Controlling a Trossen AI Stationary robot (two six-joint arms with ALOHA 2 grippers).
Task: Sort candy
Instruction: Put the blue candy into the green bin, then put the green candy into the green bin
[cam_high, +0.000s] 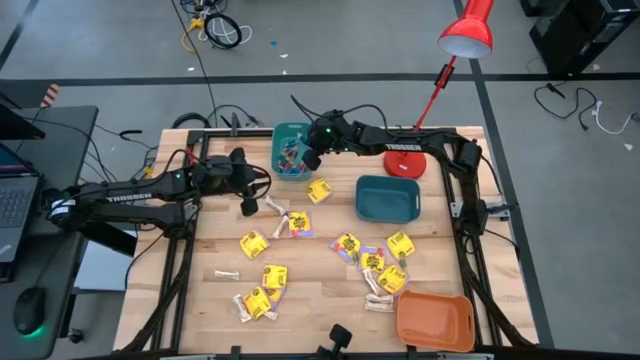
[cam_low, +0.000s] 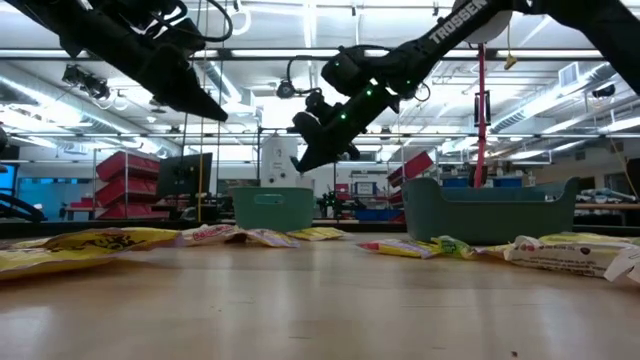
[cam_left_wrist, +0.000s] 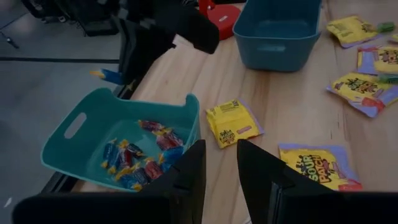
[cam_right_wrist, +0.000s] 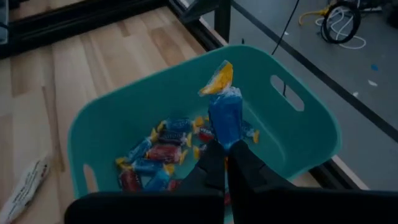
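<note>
My right gripper (cam_right_wrist: 227, 155) is shut on a blue wrapped candy (cam_right_wrist: 224, 118) with a yellow twisted end, up over the light teal bin (cam_high: 291, 133) at the table's far side. Several blue and red candies (cam_right_wrist: 158, 155) lie on that bin's floor. My left gripper (cam_left_wrist: 219, 168) is open and empty, above the bare wood near the same bin (cam_left_wrist: 74, 124), next to a yellow packet (cam_left_wrist: 233, 121). More yellow packets (cam_high: 253, 243) and pale stick pieces (cam_high: 275, 206) lie flat across the table's middle. My right gripper pinches the blue candy by its lower end (cam_right_wrist: 229, 142) between the two fingertips. The candy stands upright above the fingers in the wrist view, its yellow twist (cam_right_wrist: 217, 78) at the free end. It is lifted clear, over the teal bin's inside.
A darker blue bin (cam_high: 388, 212) stands right of centre and an orange bin (cam_high: 435, 320) at the near right corner. A red lamp's base (cam_high: 405, 160) sits at the far right. Yellow packets cluster around (cam_high: 375, 262). Bare wood shows at the near left.
</note>
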